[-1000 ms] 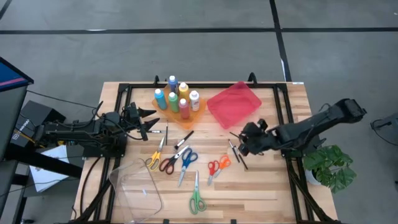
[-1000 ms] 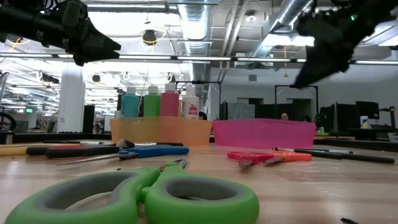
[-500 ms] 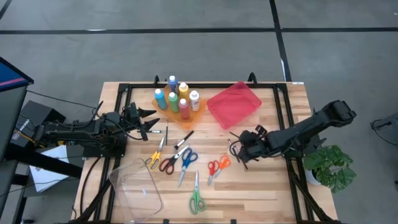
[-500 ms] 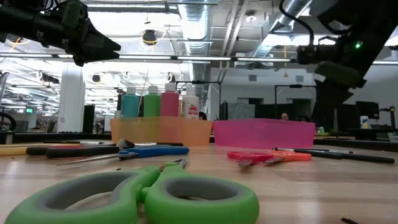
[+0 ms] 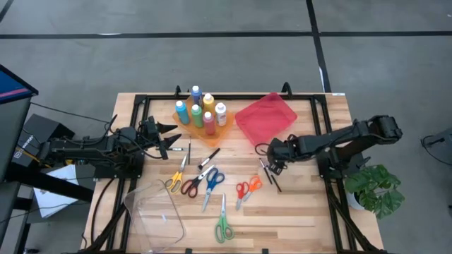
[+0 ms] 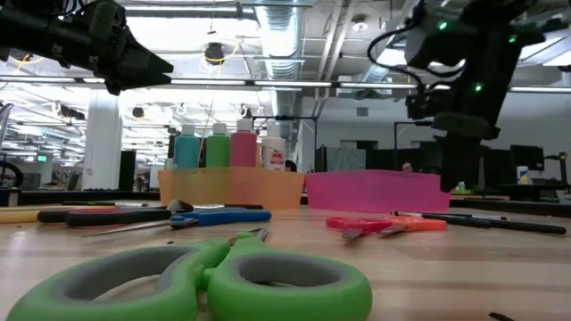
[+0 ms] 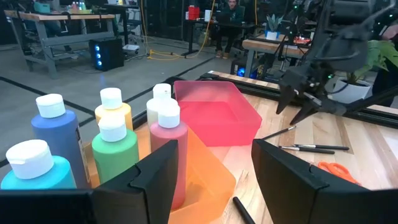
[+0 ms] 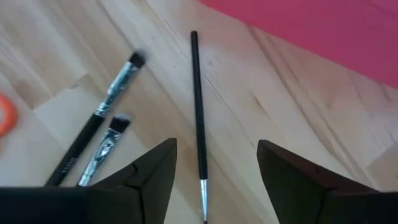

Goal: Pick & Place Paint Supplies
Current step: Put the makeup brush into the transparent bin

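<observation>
Here, a thin dark-handled brush (image 8: 198,112) lies flat, silver-ferruled.

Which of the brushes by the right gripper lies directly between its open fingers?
The thin black brush, lying alone and lined up with the right gripper; the two bristle-tipped brushes lie off to one side.

Pale, matt wooden tabletop (image 8: 56,43) with visible grain; glossy translucent red plastic tray (image 7: 217,115); thin black brush (image 8: 198,118), smooth sheen; green scissors' rubbery matt handles (image 6: 223,281).
</observation>
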